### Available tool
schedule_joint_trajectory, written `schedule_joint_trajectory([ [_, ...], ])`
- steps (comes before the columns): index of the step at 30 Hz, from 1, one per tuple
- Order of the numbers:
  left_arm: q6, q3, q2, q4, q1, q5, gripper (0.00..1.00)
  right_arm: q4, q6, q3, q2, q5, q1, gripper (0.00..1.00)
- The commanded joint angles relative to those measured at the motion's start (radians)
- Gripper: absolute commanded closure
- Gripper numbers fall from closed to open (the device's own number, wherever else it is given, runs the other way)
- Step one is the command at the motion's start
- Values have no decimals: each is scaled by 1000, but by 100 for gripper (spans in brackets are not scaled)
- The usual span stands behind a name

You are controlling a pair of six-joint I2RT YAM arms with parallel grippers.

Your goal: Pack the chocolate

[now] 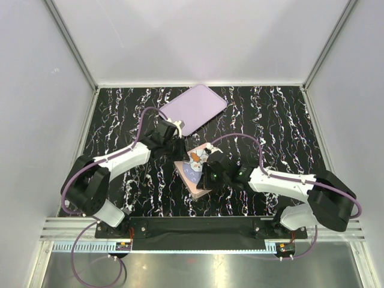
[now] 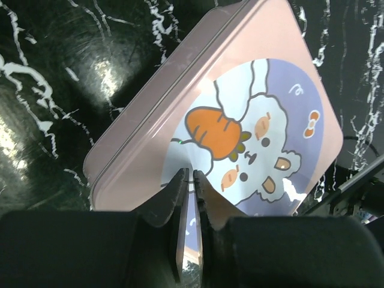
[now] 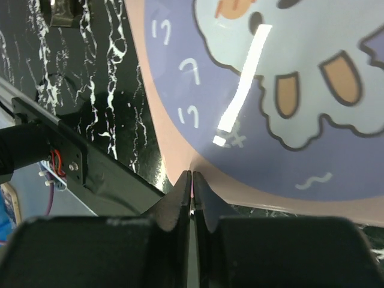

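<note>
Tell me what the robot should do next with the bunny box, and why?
Probably press gently down with both arms. The pink bunny lid is already on, no chocolate shows outside, and the left jaws and right jaws are shut at the lid's edges on opposite sides, so a small push could seat it.

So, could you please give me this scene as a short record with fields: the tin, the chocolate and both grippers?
tin: pink, closed, in the middle of the table
lid: on the tin, bunny and carrot picture
chocolate: none in view
left gripper: shut, tips over the lid
right gripper: shut, tips at the lid's rim
tray: lilac, behind the tin
</note>
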Motion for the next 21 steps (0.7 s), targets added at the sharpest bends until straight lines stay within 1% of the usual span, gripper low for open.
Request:
schedule_joint_trajectory([
  [1, -7, -41, 8, 50, -5, 26, 85, -97, -12, -8, -49, 83, 8, 90],
  [3, -13, -47, 5, 65, -6, 42, 86, -132, -28, 33, -87, 84, 7, 90],
  [7, -15, -15, -15, 44, -5, 39, 86, -172, -67, 118, -84, 83, 8, 90],
  [8, -12, -1, -22, 17, -5, 13, 86, -183, -73, 144, -71, 83, 8, 90],
  [11, 10, 48, -52, -46, -3, -67, 85, -218, -110, 197, -26, 189, 2, 89],
  [15, 33, 77, -107, -106, 4, -144, 84, -243, -122, 227, 28, 270, -34, 89],
  [18, 37, 65, -195, -117, 14, -202, 83, -241, -121, 212, 63, 295, -48, 89],
  [21, 37, 57, -294, -132, 23, -257, 79, -269, -124, 213, 104, 308, -56, 87],
])
